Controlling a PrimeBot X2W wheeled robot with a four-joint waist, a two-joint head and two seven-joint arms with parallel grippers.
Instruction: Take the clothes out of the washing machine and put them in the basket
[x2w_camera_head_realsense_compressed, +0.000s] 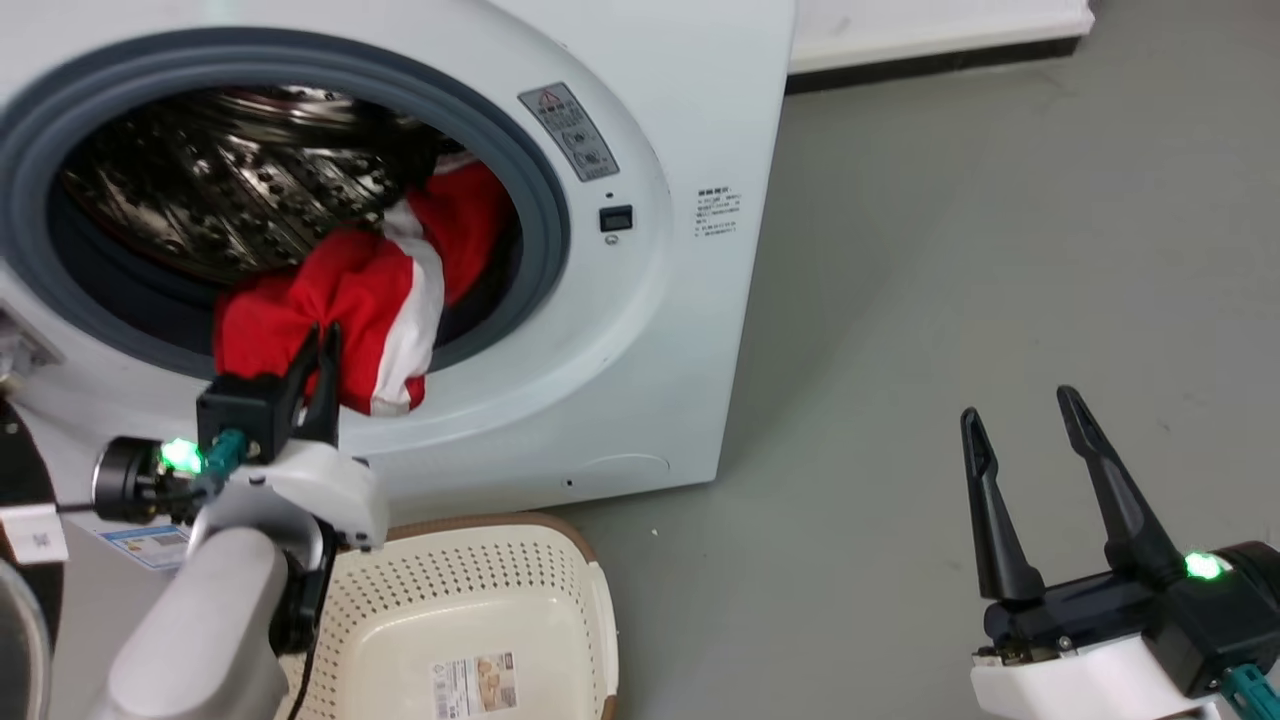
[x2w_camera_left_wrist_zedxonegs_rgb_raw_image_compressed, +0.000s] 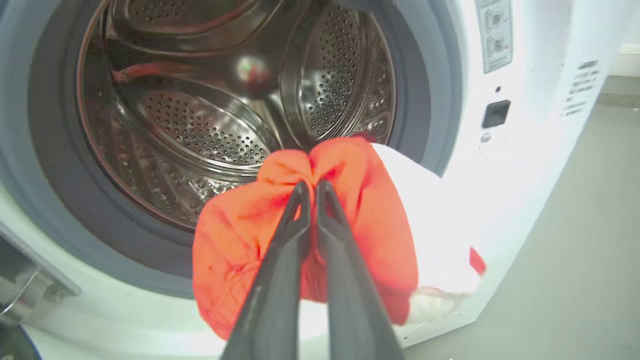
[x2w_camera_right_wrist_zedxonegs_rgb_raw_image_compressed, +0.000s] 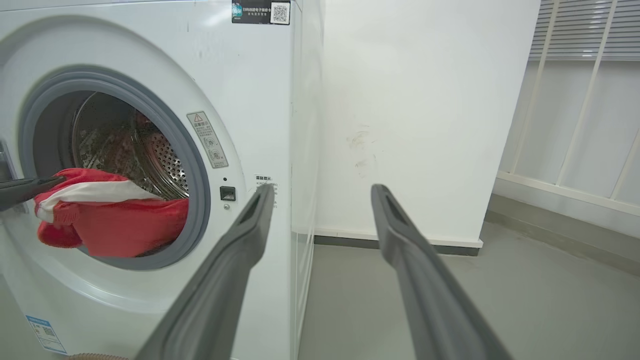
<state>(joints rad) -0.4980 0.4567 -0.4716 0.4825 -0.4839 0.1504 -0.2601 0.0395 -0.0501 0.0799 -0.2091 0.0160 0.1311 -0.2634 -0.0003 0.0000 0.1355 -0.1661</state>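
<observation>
- Underfoot, you have a smooth grey floor (x2w_camera_head_realsense_compressed: 950, 250); in the right wrist view a white wall (x2w_camera_right_wrist_zedxonegs_rgb_raw_image_compressed: 410, 125) stands just beside the machine, with a slatted panel (x2w_camera_right_wrist_zedxonegs_rgb_raw_image_compressed: 580, 30) further along.
- On that floor the washing machine (x2w_camera_head_realsense_compressed: 640, 330) faces you, its porthole open.
- Just below the porthole, the basket (x2w_camera_head_realsense_compressed: 470, 590) sits close to the machine's front.
- Over the grey porthole rim hang the clothes (x2w_camera_head_realsense_compressed: 350, 300), red with a white band, partly inside the drum.
- Your left gripper (x2w_camera_head_realsense_compressed: 322, 345) has its fingers pressed together on a bunched fold of that red fabric at the porthole mouth.
- Your right gripper (x2w_camera_head_realsense_compressed: 1018, 403) is spread wide with nothing between its fingers, over the floor, well apart from the machine.
- Behind the fabric, the left wrist view gives you the perforated steel drum (x2w_camera_left_wrist_zedxonegs_rgb_raw_image_compressed: 200, 130).
- High on the machine's front, the right wrist view adds a QR sticker (x2w_camera_right_wrist_zedxonegs_rgb_raw_image_compressed: 260, 11).
- From the head view you get the paper label (x2w_camera_head_realsense_compressed: 473, 683) on the basket's base.
</observation>
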